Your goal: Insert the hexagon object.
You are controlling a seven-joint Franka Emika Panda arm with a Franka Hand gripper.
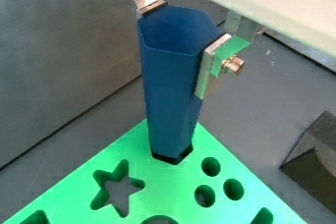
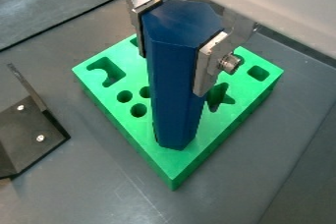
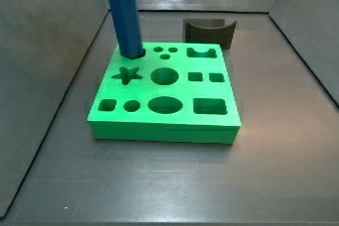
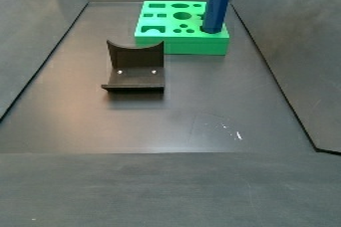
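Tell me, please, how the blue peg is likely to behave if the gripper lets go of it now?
The blue peg looks rigid, so it probably won't flex. Its lower end sits at the mouth of a corner hole of the green board, so it could tip or drop. The gripper clamps its flat faces, which suggests little twisting.

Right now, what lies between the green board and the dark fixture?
Only bare grey floor lies between green board and fixture. The hand grips the hexagon object over the board.
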